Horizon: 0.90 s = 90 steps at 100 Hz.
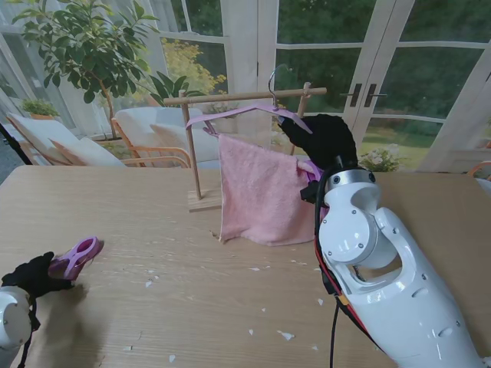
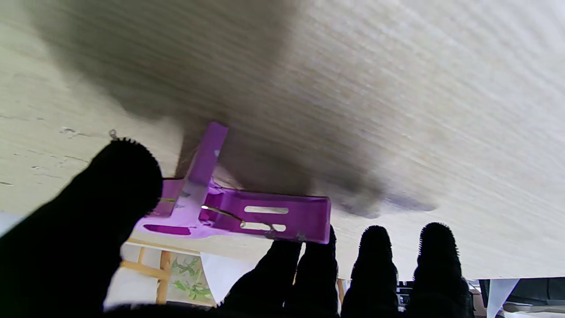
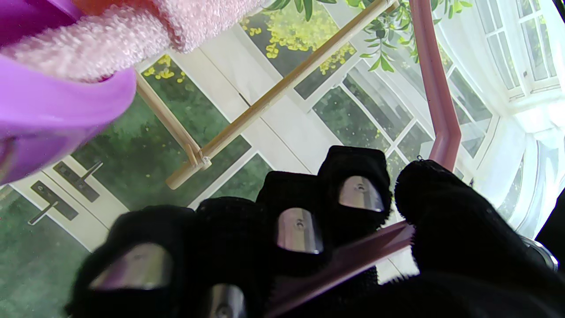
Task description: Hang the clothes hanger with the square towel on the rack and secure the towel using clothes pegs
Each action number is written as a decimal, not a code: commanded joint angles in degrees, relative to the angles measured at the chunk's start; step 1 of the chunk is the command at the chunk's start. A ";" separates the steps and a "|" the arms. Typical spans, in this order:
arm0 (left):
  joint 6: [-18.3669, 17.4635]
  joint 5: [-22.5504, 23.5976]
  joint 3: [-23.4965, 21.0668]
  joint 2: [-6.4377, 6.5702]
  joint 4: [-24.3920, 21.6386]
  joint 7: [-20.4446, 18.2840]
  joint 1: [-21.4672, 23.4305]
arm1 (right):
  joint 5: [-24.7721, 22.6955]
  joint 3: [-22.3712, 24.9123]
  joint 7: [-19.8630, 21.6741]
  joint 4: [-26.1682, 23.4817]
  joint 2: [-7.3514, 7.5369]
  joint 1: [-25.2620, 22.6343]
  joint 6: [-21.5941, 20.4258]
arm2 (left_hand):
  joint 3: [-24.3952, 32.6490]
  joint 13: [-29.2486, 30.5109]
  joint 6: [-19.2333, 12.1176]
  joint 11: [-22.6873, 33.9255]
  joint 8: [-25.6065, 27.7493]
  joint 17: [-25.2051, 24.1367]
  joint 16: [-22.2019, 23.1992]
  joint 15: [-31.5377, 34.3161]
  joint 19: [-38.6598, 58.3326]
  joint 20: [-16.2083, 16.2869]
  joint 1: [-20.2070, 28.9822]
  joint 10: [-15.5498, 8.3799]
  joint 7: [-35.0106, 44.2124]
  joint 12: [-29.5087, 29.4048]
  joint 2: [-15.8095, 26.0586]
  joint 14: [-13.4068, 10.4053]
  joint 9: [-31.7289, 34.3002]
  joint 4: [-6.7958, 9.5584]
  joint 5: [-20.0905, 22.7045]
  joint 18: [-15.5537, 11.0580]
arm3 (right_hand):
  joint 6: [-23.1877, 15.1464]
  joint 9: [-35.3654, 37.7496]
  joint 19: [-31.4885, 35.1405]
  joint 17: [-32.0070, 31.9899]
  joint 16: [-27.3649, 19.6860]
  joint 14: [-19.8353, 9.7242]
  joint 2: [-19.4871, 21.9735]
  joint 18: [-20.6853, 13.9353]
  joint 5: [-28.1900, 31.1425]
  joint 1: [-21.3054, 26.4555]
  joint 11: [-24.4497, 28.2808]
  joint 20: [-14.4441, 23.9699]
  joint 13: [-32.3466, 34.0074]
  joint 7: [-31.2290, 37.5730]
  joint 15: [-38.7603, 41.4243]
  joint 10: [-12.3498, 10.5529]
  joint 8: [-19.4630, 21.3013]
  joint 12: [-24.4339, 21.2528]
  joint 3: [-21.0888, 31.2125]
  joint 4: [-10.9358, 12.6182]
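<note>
The mauve hanger (image 1: 230, 113) hangs by its hook from the wooden rack (image 1: 245, 96), and the pink square towel (image 1: 261, 192) is draped over it. My right hand (image 1: 322, 138) is shut on the hanger's right arm; the right wrist view shows the fingers (image 3: 304, 221) wrapped around the hanger bar (image 3: 366, 251). One purple peg (image 1: 310, 169) sits at the towel's right edge, and the same peg (image 3: 53, 115) lies against the towel (image 3: 110, 35) in that view. At the near left, my left hand (image 1: 34, 276) pinches another purple peg (image 1: 75, 257) just above the table. This peg (image 2: 247, 212) sits between thumb (image 2: 110, 185) and fingers (image 2: 309, 265).
The rack's base (image 1: 205, 201) stands on the wooden table (image 1: 192, 307) left of the towel. Small white flecks (image 1: 285, 335) lie scattered over the tabletop. Glass doors, a plant and garden chairs are behind the table's far edge.
</note>
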 commanded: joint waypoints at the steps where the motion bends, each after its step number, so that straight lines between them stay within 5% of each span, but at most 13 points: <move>1: 0.62 0.43 -0.19 -0.29 -0.15 -0.82 0.81 | 0.38 -0.11 0.75 -0.57 -0.56 -0.08 0.25 | 3.21 0.09 1.56 0.13 0.79 0.18 0.14 0.64 0.95 0.85 -3.00 -0.73 -0.05 0.15 -2.51 -0.09 -0.12 -1.73 -1.70 0.74 | 0.95 6.14 11.31 2.97 3.95 0.72 6.17 -9.54 4.28 1.93 5.16 60.52 -0.25 1.37 9.69 3.78 2.47 0.22 1.74 5.66; 21: 1.47 0.20 0.21 -0.49 0.62 0.46 0.90 | 0.72 -0.24 0.92 -0.49 -0.57 0.09 0.30 | -0.03 0.23 2.16 1.55 2.72 0.35 0.24 1.77 2.55 1.13 1.34 -0.51 1.00 0.89 -1.99 0.14 0.25 -1.46 -1.77 1.04 | 0.95 6.14 11.31 2.97 3.95 0.73 6.15 -9.54 4.28 1.97 5.17 60.52 -0.25 1.37 9.69 3.83 2.48 0.23 1.70 5.67; 33: 1.01 0.25 0.67 -0.89 2.08 4.22 0.53 | 0.81 -0.28 0.93 -0.40 -0.58 0.23 0.29 | -6.04 3.69 3.78 9.91 17.30 0.47 2.23 5.23 9.83 0.99 8.57 0.56 7.97 3.92 -0.59 1.01 1.63 0.28 -2.67 2.88 | 0.95 6.14 11.31 2.97 3.95 0.72 6.12 -9.54 4.28 1.96 5.17 60.52 -0.25 1.37 9.69 3.83 2.48 0.23 1.67 5.68; 39: 0.80 0.27 0.85 -1.17 2.68 6.23 0.35 | 0.80 -0.31 0.95 -0.35 -0.58 0.29 0.31 | -6.33 5.59 4.44 14.32 20.27 -0.10 3.65 7.87 14.82 0.68 10.21 1.00 12.37 3.96 -0.45 1.88 2.85 0.64 -2.23 3.10 | 0.95 6.14 11.31 2.97 3.95 0.72 6.21 -9.54 4.28 1.96 5.17 60.52 -0.25 1.37 9.69 3.82 2.48 0.23 1.68 5.69; 41: 0.77 0.13 0.89 -1.25 2.80 6.70 0.30 | 0.82 -0.31 0.95 -0.34 -0.59 0.31 0.32 | -6.46 6.16 4.60 15.75 19.80 -0.66 3.84 8.68 18.00 -2.05 10.86 1.21 14.43 3.11 -0.40 2.12 3.61 0.87 -2.09 3.21 | 0.95 6.14 11.31 2.97 3.96 0.72 6.20 -9.54 4.28 1.99 5.17 60.52 -0.25 1.37 9.69 3.81 2.48 0.23 1.69 5.69; 60: 0.46 -0.33 0.98 -1.47 3.27 8.06 0.13 | 1.24 -0.41 0.85 -0.26 -0.67 0.41 0.40 | -5.76 8.69 5.52 19.76 15.97 -1.93 5.25 13.81 29.95 -8.36 14.48 2.07 25.32 4.43 0.63 3.34 7.55 1.76 -1.08 3.52 | 0.95 6.14 11.31 2.97 3.96 0.75 6.17 -9.54 4.28 2.00 5.16 60.52 -0.25 1.36 9.70 3.79 2.48 0.23 1.66 5.71; 90: 0.88 -1.20 1.48 -1.76 3.49 9.34 -0.03 | 1.35 -0.46 0.90 -0.26 -0.70 0.62 0.69 | -3.30 13.01 6.61 21.94 17.02 -0.52 5.82 17.12 34.26 -10.26 19.26 3.18 38.74 5.18 4.48 5.19 13.77 4.27 -1.30 4.05 | 0.95 6.14 11.31 2.97 3.92 0.76 6.21 -9.54 4.28 1.99 5.16 60.52 -0.25 1.36 9.68 3.79 2.48 0.23 1.62 5.72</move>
